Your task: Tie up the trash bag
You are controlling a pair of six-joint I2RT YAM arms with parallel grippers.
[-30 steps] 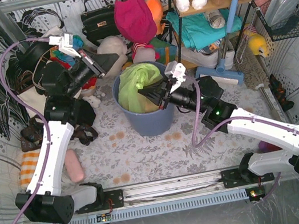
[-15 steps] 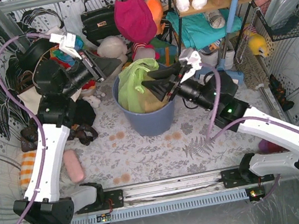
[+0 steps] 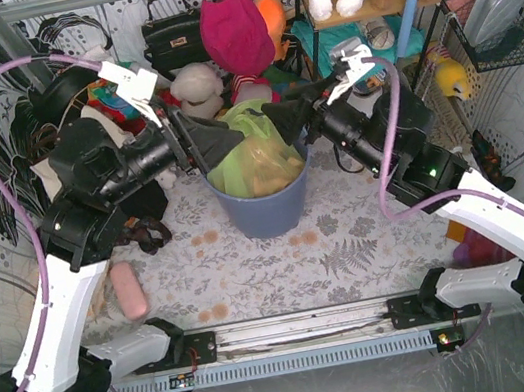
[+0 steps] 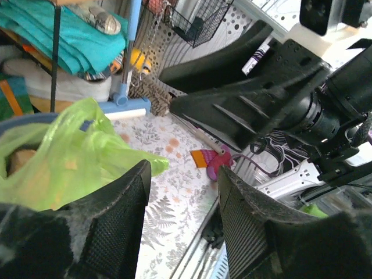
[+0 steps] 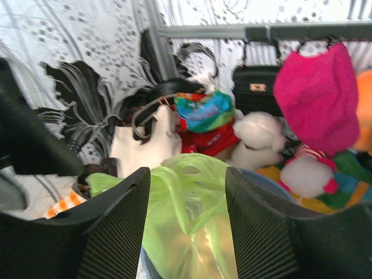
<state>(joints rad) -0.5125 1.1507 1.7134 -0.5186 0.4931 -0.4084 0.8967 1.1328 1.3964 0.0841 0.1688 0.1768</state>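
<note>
Both grippers have spread their fingers since one second ago, and the right arm has swung from over the bin's middle to its 1 o'clock side.

Top view: the trash bag (image 3: 256, 161) sits in the blue-grey bin (image 3: 266, 218) at mid-table. Its light-green film is bunched above the rim and tan paper shows through. The left gripper (image 3: 220, 142) lies at the bag's 10 o'clock and the right gripper (image 3: 284, 116) at its 1 o'clock. Whether either touches the film cannot be told.

Left wrist view: the left gripper (image 4: 183, 226) has its fingers apart with nothing between them. The trash bag (image 4: 64, 151) lies at 9 o'clock. The right gripper (image 4: 171, 90) is at 1 o'clock, its fingers likewise separated.

Right wrist view: the right gripper (image 5: 187, 226) has its fingers apart. The crumpled top of the trash bag (image 5: 186, 203) shows through the gap at 6 o'clock, unclamped. A black handbag (image 5: 258, 81) stands at 1 o'clock.
</note>
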